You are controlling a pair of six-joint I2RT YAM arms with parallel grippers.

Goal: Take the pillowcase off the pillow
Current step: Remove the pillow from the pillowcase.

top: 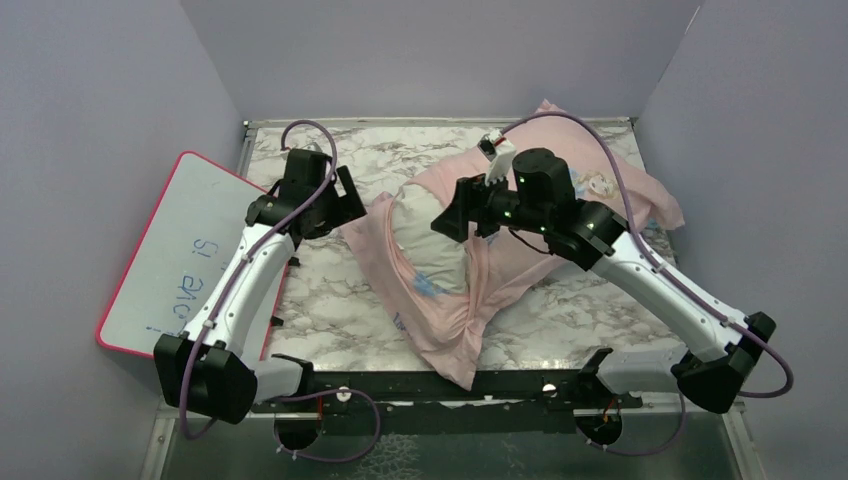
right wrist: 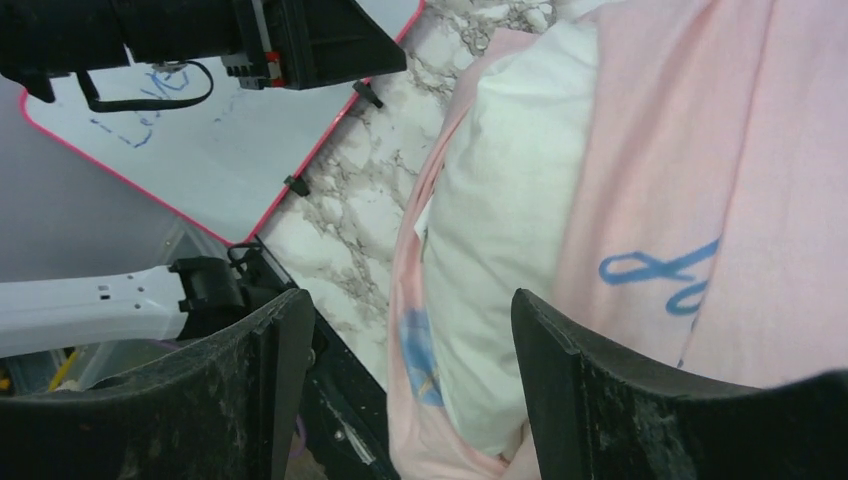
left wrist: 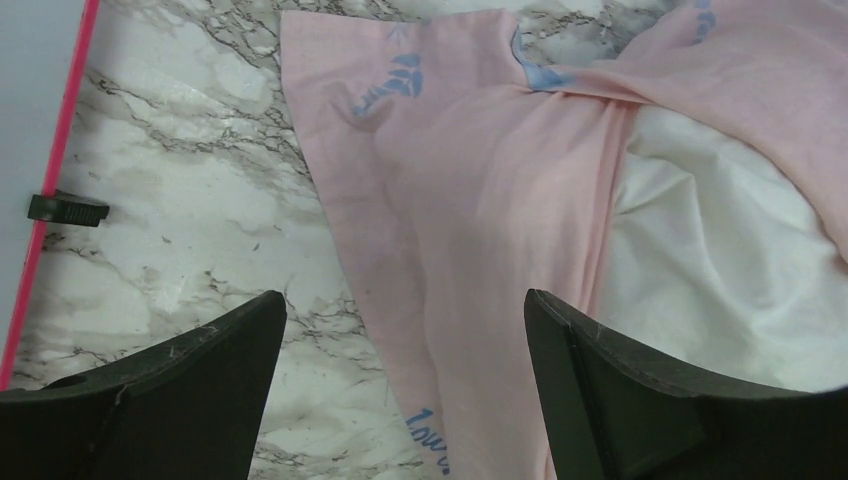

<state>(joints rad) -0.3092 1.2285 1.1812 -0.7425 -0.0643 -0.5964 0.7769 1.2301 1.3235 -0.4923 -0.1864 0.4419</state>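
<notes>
Both arms are over the table (top: pixel 330 300) and neither holds anything. The left gripper (left wrist: pixel 405 310) has its jaws spread, with a loose pink flap of the pillowcase (top: pixel 450 330) lying beneath the gap and bare marble under its left finger. The right gripper (right wrist: pixel 410 305) is also spread. It hangs above the boundary where the white pillow (top: pixel 425 245) shows out of the case mouth. The pillow lies mid-table, its long axis running from the left-centre toward the far right corner. Its exposed end points toward the left arm, and the rest is sheathed in pink out to the far right. The case mouth is bunched round the bare end and trails to the near edge. Judgement: the right gripper is nearer the pillow, the left nearer the loose hem. The case must slide off toward the far right, along that axis.
</notes>
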